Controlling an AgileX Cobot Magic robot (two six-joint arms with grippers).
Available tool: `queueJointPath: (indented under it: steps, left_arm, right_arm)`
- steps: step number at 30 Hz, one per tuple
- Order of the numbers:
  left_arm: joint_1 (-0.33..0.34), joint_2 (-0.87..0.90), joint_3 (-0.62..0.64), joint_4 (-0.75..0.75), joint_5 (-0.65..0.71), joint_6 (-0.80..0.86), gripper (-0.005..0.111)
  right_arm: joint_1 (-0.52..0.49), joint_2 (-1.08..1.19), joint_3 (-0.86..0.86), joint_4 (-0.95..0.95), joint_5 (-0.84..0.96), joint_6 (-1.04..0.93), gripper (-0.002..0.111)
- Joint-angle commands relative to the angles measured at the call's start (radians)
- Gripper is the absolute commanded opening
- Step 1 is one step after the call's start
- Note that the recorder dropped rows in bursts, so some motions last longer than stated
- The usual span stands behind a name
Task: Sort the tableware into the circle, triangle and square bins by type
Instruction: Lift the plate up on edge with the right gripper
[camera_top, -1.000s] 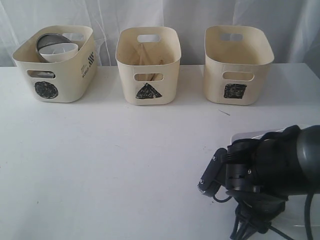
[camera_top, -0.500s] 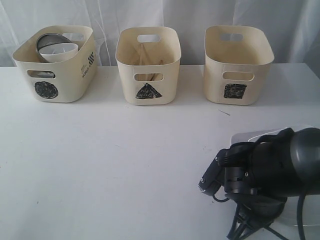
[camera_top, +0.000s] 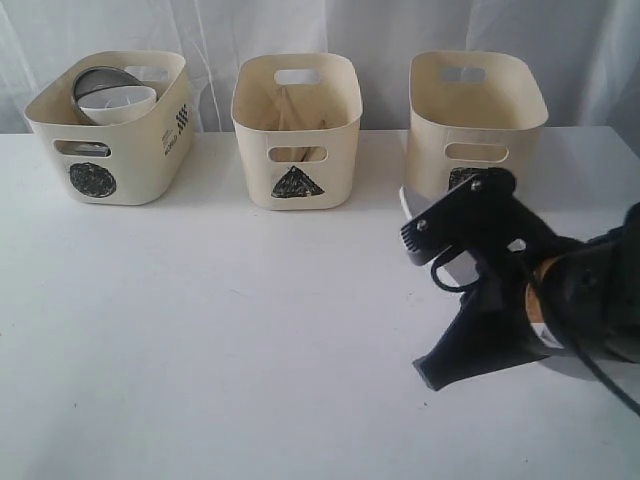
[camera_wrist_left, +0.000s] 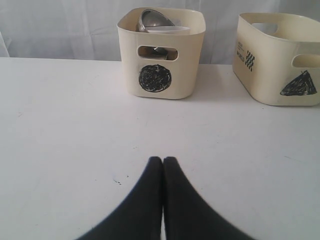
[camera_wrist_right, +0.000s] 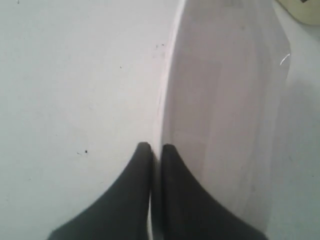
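Note:
The large white squarish plate (camera_wrist_right: 225, 100) hangs tilted on edge above the table, and my right gripper (camera_wrist_right: 156, 147) is shut on its rim. In the exterior view the plate's (camera_top: 416, 207) upper corner shows just in front of the square bin (camera_top: 475, 110), mostly hidden by the right arm (camera_top: 500, 290). The circle bin (camera_top: 110, 150) holds a steel bowl (camera_top: 100, 80) and a white bowl (camera_top: 120, 103). Wooden chopsticks (camera_top: 290, 110) lean inside the triangle bin (camera_top: 296, 150). My left gripper (camera_wrist_left: 163, 160) is shut and empty, high over bare table, facing the circle bin (camera_wrist_left: 160, 55).
The three cream bins stand in a row along the back of the white table (camera_top: 220, 330), before a white curtain. A corner of the square bin (camera_wrist_right: 305, 10) shows beyond the plate. The triangle bin (camera_wrist_left: 280, 60) sits beside the circle bin.
My right gripper closed on the plate's rim, then rose and swung toward the square bin, tipping the plate up off the table. The left gripper stayed still.

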Motion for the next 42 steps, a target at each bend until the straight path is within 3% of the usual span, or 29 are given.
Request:
queueJointPath:
  steps: [1, 16, 29, 35, 42]
  left_arm:
    - [0.003, -0.004, 0.003, -0.004, 0.002, 0.000, 0.000]
    - [0.003, -0.004, 0.003, -0.004, 0.002, 0.000, 0.000]
    - [0.003, -0.004, 0.003, -0.004, 0.002, 0.000, 0.000]
    - [0.003, -0.004, 0.003, -0.004, 0.002, 0.000, 0.000]
    - [0.003, -0.004, 0.003, -0.004, 0.002, 0.000, 0.000]
  right_arm:
    - [-0.002, -0.122, 0.003, 0.003, 0.036, -0.021, 0.000]
    - [-0.002, -0.353, -0.101, -0.004, -0.039, -0.025, 0.000]
    - [-0.004, -0.202, -0.291, -0.088, -0.078, -0.235, 0.000]
    - [-0.077, -0.083, -0.365, -0.144, -0.130, -0.235, 0.000]
    - [-0.216, 0.049, -0.440, -0.156, -0.318, -0.230, 0.000]
